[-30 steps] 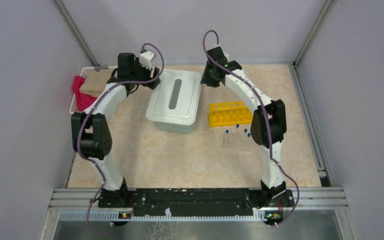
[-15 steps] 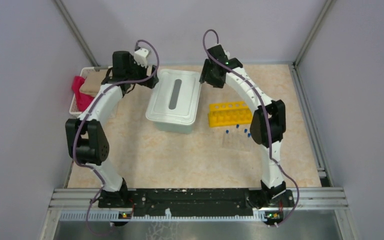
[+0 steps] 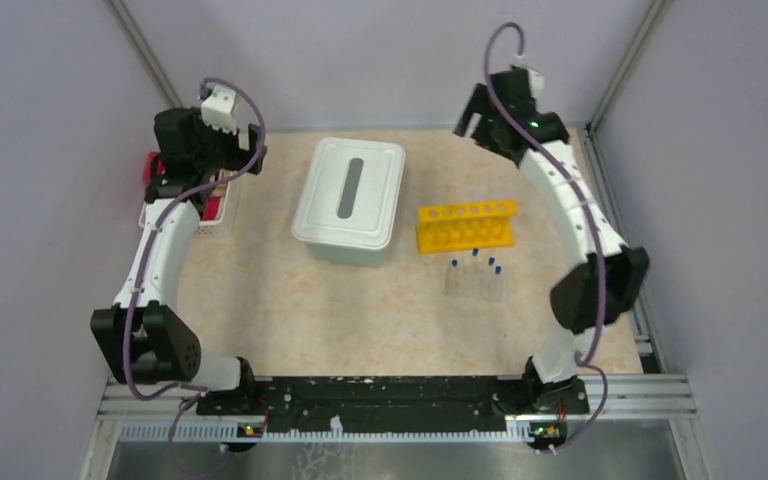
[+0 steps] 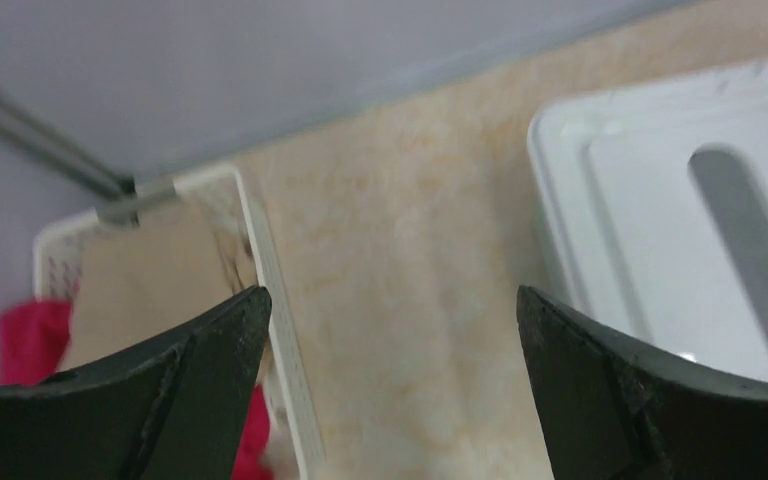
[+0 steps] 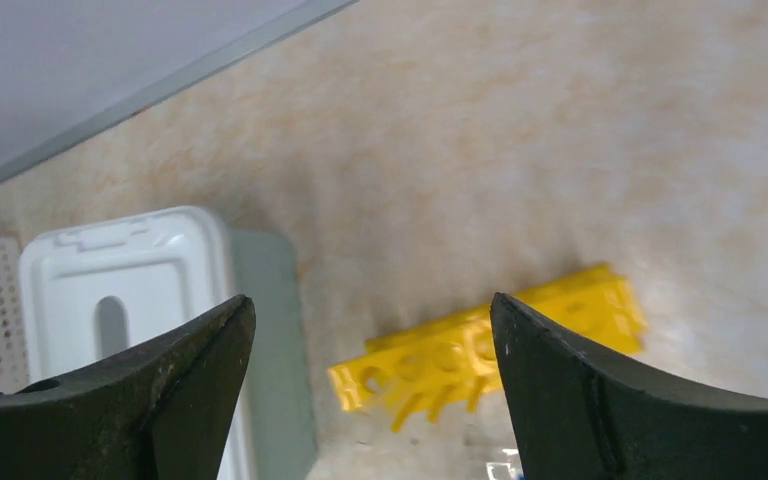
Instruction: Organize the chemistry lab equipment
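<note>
A yellow holed tube rack [image 3: 465, 226] lies on the table right of centre, and in the right wrist view the rack [image 5: 430, 362] shows between the fingers, far below. Several clear test tubes with blue caps [image 3: 475, 275] lie flat just in front of it. My left gripper [image 3: 245, 158] hangs open at the back left beside the basket, with nothing between its fingers [image 4: 392, 300]. My right gripper [image 3: 468, 122] is raised near the back right, also open and empty [image 5: 372, 300].
A white lidded box [image 3: 350, 200] with a grey slot in its lid stands at centre back, also seen as the box [image 4: 660, 200] and the box [image 5: 120, 290]. A white basket [image 3: 222, 208] of red and tan cloths sits at the left wall, its rim [image 4: 260, 250] below my left finger.
Both grippers have left the far corners of the white box. The left one swung left to the basket; the right one rose and swung right towards the back corner, its jaws spreading.
</note>
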